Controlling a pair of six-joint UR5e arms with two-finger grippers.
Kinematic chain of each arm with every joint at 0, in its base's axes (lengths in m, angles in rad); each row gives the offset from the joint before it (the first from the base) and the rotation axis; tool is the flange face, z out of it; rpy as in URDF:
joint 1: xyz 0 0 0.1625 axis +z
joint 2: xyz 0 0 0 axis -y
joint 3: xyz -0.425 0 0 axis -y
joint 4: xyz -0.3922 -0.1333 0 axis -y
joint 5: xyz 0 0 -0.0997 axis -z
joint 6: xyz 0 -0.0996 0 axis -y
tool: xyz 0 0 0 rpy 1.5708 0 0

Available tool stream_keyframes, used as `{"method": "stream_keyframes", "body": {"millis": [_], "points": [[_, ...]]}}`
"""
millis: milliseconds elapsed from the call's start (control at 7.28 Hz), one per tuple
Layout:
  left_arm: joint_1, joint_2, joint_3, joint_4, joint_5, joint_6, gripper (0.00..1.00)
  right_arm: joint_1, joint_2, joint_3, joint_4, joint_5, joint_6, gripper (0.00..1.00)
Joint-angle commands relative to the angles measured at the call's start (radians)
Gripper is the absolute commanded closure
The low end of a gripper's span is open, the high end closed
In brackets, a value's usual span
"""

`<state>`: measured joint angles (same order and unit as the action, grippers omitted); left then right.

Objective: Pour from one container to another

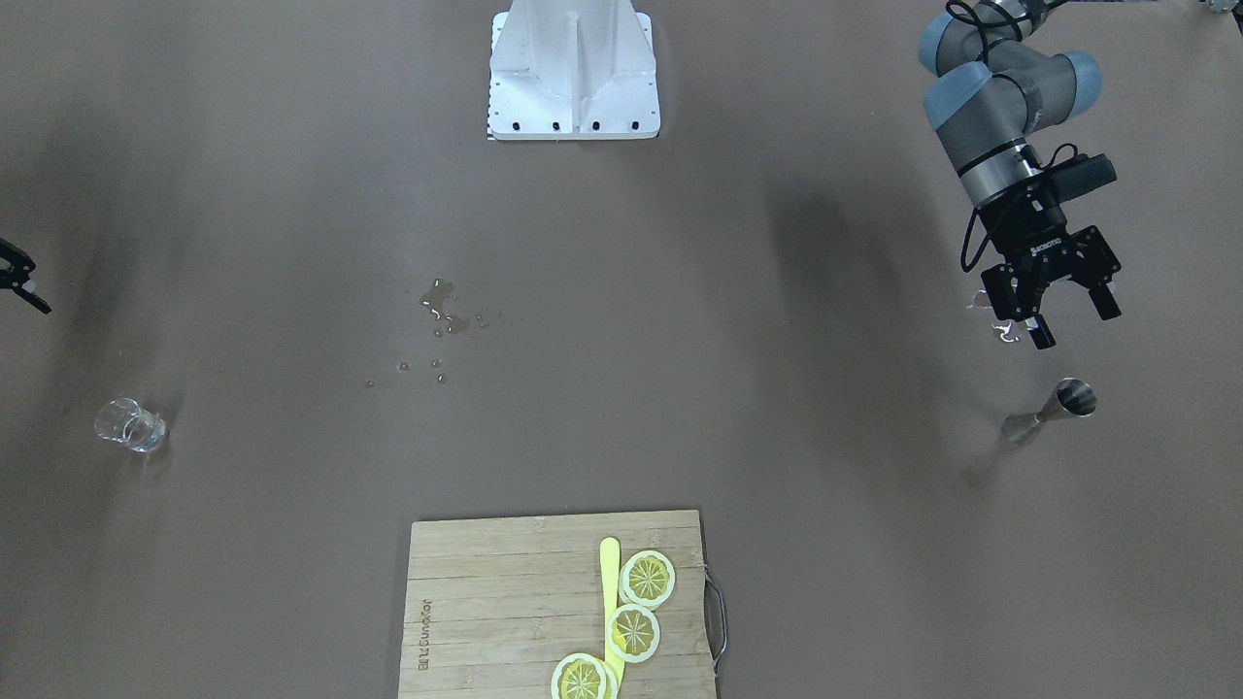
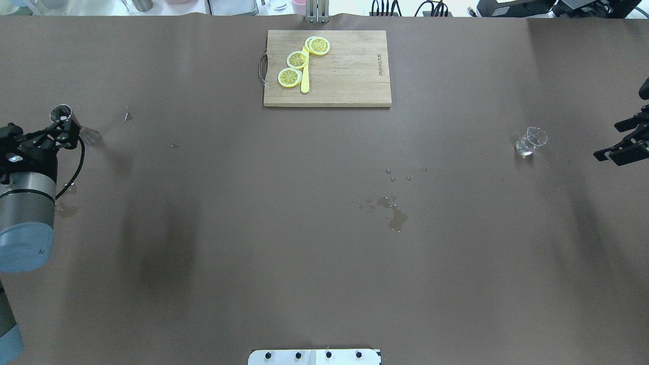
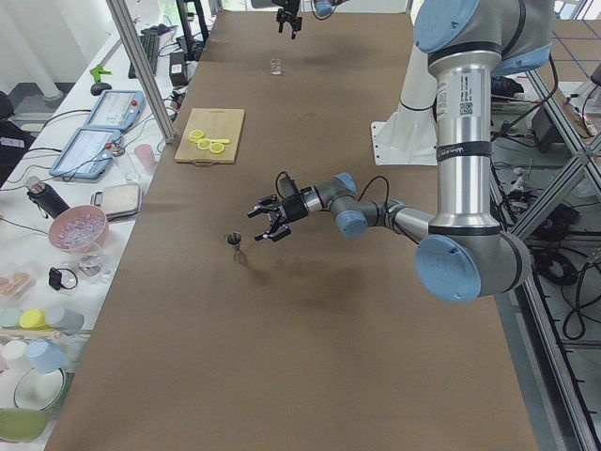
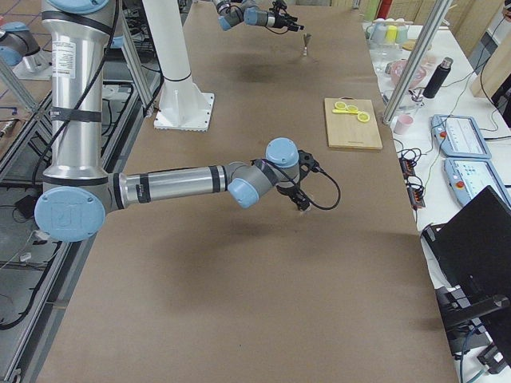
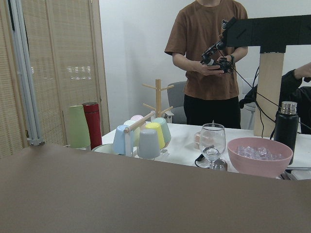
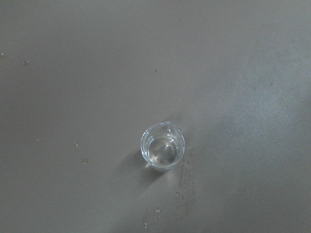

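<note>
Right now I am holding my left gripper (image 1: 1073,320) with its fingers spread and nothing between them, just beside the metal jigger (image 1: 1054,408), which is standing upright at the right side of the front-facing view. I am worrying about that jigger first. It is pinching in at the waist and sitting on a small foot, so if one finger is reaching it before the other, I am likely tipping it rather than gripping it. My right gripper (image 2: 621,141) is hovering at the right edge of the overhead view, fingers seemingly apart and empty, near the small glass (image 2: 530,141), which appears to be holding some clear liquid. Glass and jigger are sitting well apart, toward opposite ends of the table (image 1: 680,291), so whichever one I am carrying is travelling far and risking a slosh. Water drops (image 1: 447,306) are lying mid-table, and both mouths are looking narrow, so a slightly misjudged tilt is sending liquid onto the table.
</note>
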<state>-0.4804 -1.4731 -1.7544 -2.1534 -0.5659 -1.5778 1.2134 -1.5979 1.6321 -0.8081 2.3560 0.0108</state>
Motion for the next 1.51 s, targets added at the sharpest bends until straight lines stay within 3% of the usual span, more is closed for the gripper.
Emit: {"method": "stream_keyframes", "body": {"millis": [0, 412, 824, 1236, 1373], "points": [[0.017, -0.019, 0.067, 0.000, 0.011, -0.030, 0.03, -0.035, 0.010, -0.041, 0.160, -0.007, 0.194, 0.01], [0.011, -0.085, 0.133, 0.001, 0.011, -0.031, 0.03, -0.057, 0.010, -0.093, 0.265, -0.067, 0.227, 0.01], [-0.027, -0.173, 0.245, 0.001, 0.011, -0.037, 0.03, -0.136, 0.009, -0.182, 0.514, -0.177, 0.346, 0.01], [-0.059, -0.213, 0.309, 0.001, 0.011, -0.064, 0.03, -0.156, 0.019, -0.190, 0.560, -0.196, 0.387, 0.00], [-0.069, -0.242, 0.350, 0.001, 0.011, -0.080, 0.03, -0.163, 0.021, -0.239, 0.625, -0.198, 0.388, 0.00]]}}
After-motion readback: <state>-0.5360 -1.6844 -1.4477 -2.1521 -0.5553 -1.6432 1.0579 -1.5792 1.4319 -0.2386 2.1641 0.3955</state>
